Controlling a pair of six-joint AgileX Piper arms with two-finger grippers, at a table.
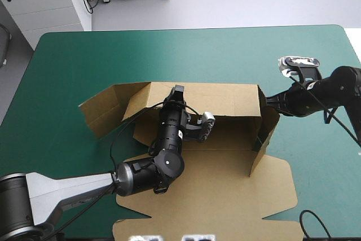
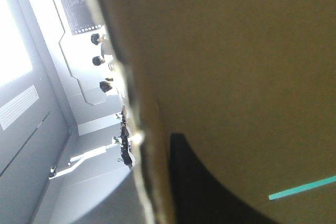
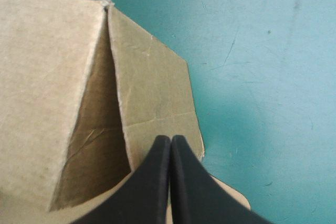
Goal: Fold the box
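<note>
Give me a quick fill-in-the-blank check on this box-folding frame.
1. The brown box lies on a ___ cover.
2. The right pincer is ___, its tip at a raised flap of the box.
3. The left pincer is at the box's ___ wall, the one farthest from the robot.
Missing words: teal-green; shut; far.

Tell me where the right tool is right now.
In the high view the right tool sits at the far right corner of the box, its shut tip against the raised right-hand wall.
</note>
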